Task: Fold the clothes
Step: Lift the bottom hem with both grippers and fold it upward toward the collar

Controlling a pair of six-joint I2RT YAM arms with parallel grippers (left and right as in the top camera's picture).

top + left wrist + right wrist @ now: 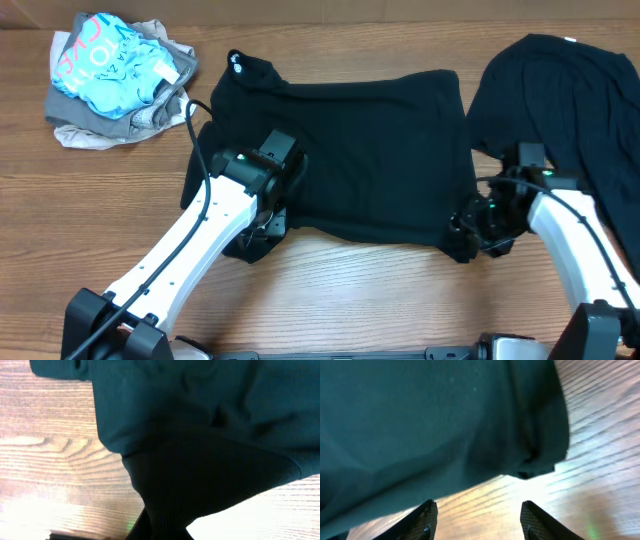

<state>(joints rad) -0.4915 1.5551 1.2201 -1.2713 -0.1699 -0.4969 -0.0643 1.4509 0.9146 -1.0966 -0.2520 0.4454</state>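
Two black shirts and a bundle, all out on the wooden tabletop (350, 300). The black shirt (350, 150) lies spread across the middle, with a small white logo (236, 58) up by its far-left corner. Its near edge is partly covered at both ends by the arms.

The left fingers (258, 236) sit at the shirt's near-left corner. From above they're just a dark lump against dark cloth, so it's hard to pick them out. The left wrist view doesn't help much: fabric fills over half the view and the fingers themselves are hidden. You can see the cloth funnel down to a point at the bottom middle, so they look clamped tight on that corner.

The right fingers (427, 520) are at the near-right corner. In the right wrist view both tips poke in at the bottom, apart, with only bare wood between them. The hem hangs just above them, so they're spread and gripping nothing.

The second black shirt (570, 100) is off to the right, just beside the first. The frame edge cuts it off, and the right arm (575, 240) crosses over part of it. There's a tiny white bit at its top edge, too small to make out.

The bundle (110, 70) sits at the far-left corner, well apart, with a light-blue printed piece on top and grey and beige underneath.
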